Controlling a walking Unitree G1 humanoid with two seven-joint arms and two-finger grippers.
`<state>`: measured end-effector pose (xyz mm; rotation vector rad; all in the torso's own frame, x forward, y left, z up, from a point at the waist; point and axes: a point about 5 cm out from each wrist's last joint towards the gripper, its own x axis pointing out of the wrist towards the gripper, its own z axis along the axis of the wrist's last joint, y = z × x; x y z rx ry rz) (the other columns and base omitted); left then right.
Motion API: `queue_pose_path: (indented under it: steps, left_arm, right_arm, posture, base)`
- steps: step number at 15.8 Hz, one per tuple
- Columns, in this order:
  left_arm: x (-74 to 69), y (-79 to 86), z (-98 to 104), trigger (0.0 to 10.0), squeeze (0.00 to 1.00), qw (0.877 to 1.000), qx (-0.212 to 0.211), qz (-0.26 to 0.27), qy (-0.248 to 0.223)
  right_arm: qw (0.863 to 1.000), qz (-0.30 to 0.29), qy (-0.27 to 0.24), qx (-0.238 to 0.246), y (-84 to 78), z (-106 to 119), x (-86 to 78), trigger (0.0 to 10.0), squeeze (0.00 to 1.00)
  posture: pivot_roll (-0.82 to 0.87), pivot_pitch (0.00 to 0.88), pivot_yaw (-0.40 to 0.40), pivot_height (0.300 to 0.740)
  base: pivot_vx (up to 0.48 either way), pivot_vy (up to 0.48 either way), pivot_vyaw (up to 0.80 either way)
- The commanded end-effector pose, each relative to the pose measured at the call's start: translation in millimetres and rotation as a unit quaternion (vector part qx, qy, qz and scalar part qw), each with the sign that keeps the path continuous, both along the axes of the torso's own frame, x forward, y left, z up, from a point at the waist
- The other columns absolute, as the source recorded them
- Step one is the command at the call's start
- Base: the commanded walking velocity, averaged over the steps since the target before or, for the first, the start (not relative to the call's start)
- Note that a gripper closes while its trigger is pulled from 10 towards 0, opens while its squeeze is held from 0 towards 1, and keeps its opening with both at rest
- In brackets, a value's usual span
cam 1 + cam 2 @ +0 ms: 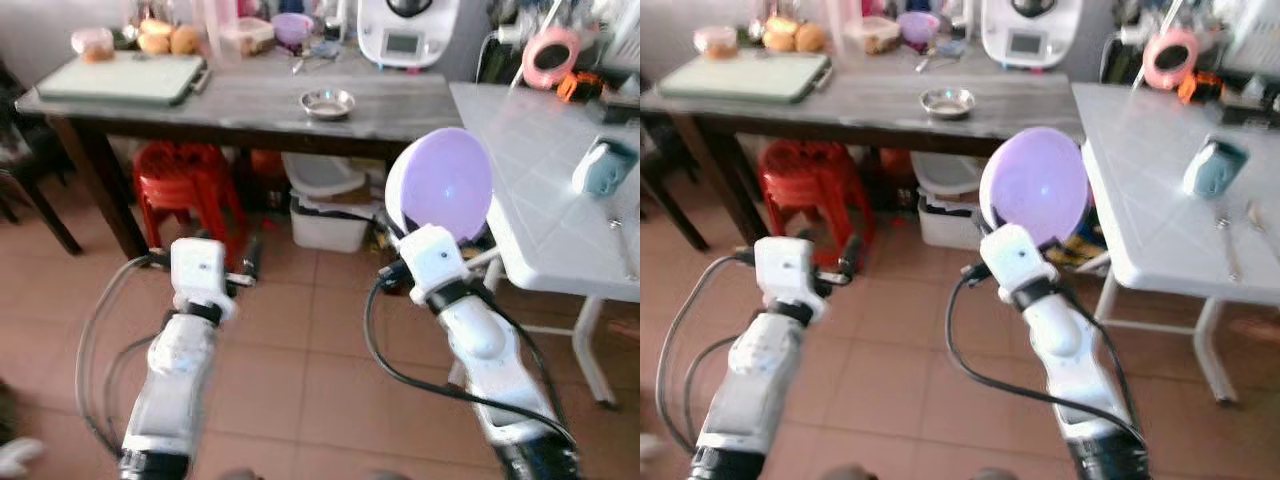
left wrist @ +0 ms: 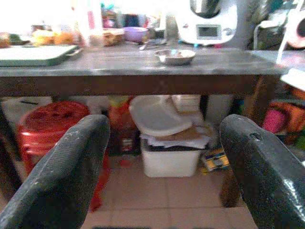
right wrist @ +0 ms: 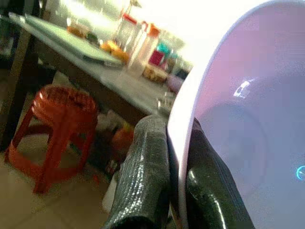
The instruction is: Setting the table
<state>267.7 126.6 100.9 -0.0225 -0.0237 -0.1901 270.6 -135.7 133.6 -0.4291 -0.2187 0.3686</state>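
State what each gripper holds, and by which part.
The right gripper pinches the purple bowl by its rim, one finger on each side. The left gripper is open and holds nothing.

We see open tiled floor [image 1: 300, 340] before both claws. Ahead, the dark desk [image 1: 250, 105] has bare top around the small metal bowl [image 1: 327, 102]. Below it, a red stool [image 1: 185, 185] and white bins [image 1: 325, 215] block the way. The white desk [image 1: 540, 190] stands close on our right.

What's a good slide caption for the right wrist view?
Right claw pinching the rim of a round lilac plastic bowl, red plastic stool under the dark wooden table behind.
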Motion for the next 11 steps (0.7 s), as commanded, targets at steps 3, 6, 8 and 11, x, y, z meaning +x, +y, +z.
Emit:
queue_pose_path:
  steps: [3,6,8,11]
  left_arm:
    - [1.6,2.4,3.1,10.0,0.00,1.000,0.011,-0.002,-0.009]
    - [3.3,1.1,2.7,10.0,0.00,1.000,0.007,-0.006,-0.007]
    - [4.8,-0.1,3.2,10.0,0.00,1.000,0.005,-0.010,-0.008]
    - [5.6,-1.0,3.3,10.0,0.00,1.000,0.005,-0.010,-0.010]
  right_arm:
    - [1.000,-0.006,-0.015,0.017,0.8,8.2,-2.3,10.0,0.00]
    - [1.000,0.002,-0.012,0.011,5.6,4.4,-10.5,10.0,0.00]
    - [1.000,-0.005,-0.016,0.018,4.5,7.3,-8.0,10.0,0.00]
    - [1.000,-0.001,-0.017,0.018,4.1,8.1,-6.8,10.0,0.00]
  posture:
    - [-0.02,0.000,-0.008,0.740]
    - [-0.03,0.000,-0.003,0.740]
    - [-0.02,0.000,-0.004,0.740]
    - [-0.02,0.000,-0.004,0.740]
  base:
    - [0.459,0.000,0.00]
    - [0.461,0.000,0.27]
    - [0.461,0.000,0.40]
    - [0.461,0.000,0.00]
